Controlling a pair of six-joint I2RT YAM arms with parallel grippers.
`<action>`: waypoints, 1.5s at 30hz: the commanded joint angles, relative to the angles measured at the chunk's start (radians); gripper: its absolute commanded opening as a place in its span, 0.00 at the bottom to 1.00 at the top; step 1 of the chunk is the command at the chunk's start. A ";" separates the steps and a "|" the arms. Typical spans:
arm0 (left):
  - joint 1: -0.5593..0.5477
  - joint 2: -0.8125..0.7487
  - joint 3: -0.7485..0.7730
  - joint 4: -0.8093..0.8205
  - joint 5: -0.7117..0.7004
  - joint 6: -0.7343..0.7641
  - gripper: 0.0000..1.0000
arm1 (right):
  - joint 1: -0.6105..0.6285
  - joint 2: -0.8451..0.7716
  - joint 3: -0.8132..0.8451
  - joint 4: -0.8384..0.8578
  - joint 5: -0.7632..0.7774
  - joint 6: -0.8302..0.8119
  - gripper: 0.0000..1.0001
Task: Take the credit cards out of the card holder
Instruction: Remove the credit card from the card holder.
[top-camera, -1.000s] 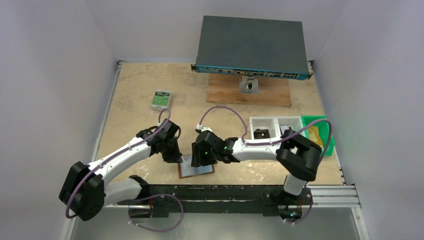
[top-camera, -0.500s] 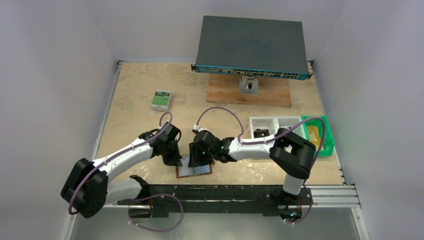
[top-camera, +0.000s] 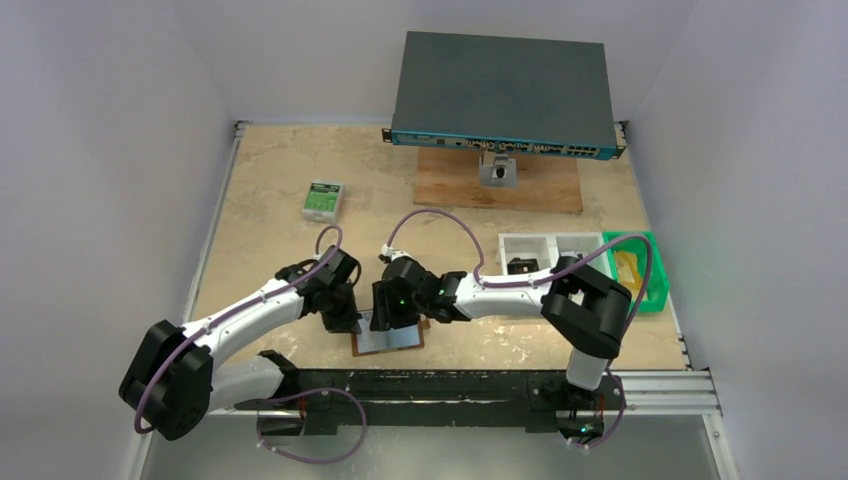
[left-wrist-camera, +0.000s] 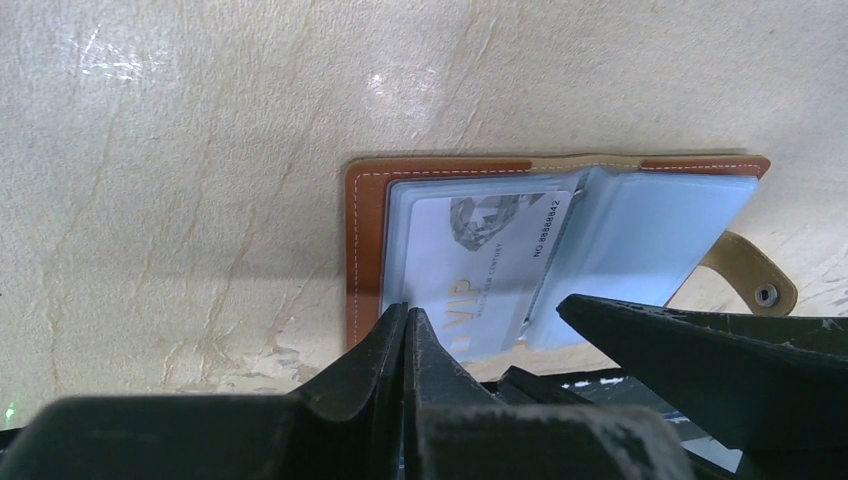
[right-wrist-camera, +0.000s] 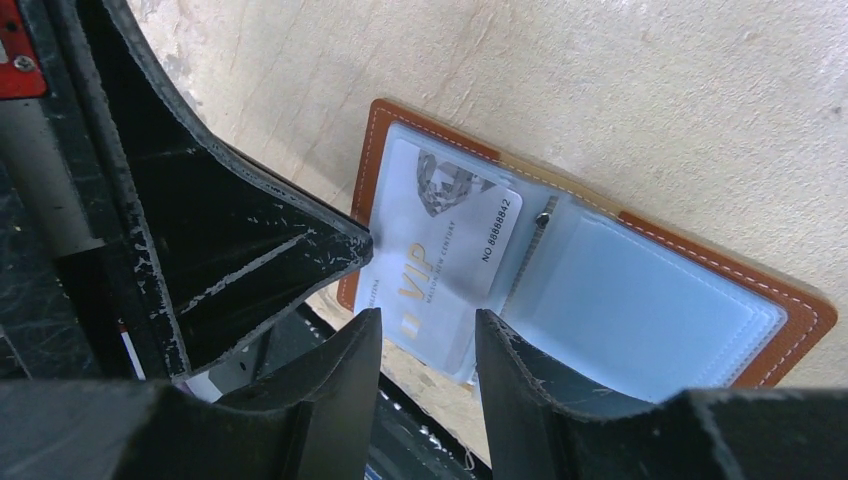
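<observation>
In the top view, the small brown leather card holder (top-camera: 388, 338) lies opened flat on the pale stone-patterned table (top-camera: 270, 180), close to its near edge and between your two arms. The left gripper (top-camera: 345, 320) is down at the holder's left side and the right gripper (top-camera: 392, 318) sits over its middle. From up here you cannot read either pair of jaws, nor see any card. No card lies loose on the table, so I judge the removal not yet begun in earnest: the holder is open, and every card is left to pull.

The left wrist view gives you what the top view hides. The left jaws are pressed together, their tips at the near left edge of the holder. Whether they pinch a sleeve edge or only press down, you cannot tell. A white plastic card printed with gold VIP lettering (left-wrist-camera: 480, 260) sits inside a pale grey-blue clear pocket on the left half. The tan snap tab (left-wrist-camera: 765, 292) hangs off the right side.

The right wrist view adds the right jaws: they stand apart, one tip on each side of the card's near end, gripping nothing. It also shows the left tips touching the pocket's left corner, and bare pockets on the right half.
</observation>
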 joint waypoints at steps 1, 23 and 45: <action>0.006 0.002 0.002 0.003 -0.009 0.000 0.00 | 0.005 0.014 0.026 0.029 -0.032 0.000 0.40; 0.000 0.122 -0.053 0.174 0.096 -0.065 0.00 | -0.067 0.048 -0.128 0.237 -0.164 0.056 0.40; 0.001 0.177 -0.066 0.099 -0.025 -0.135 0.00 | -0.219 -0.007 -0.428 0.739 -0.391 0.206 0.39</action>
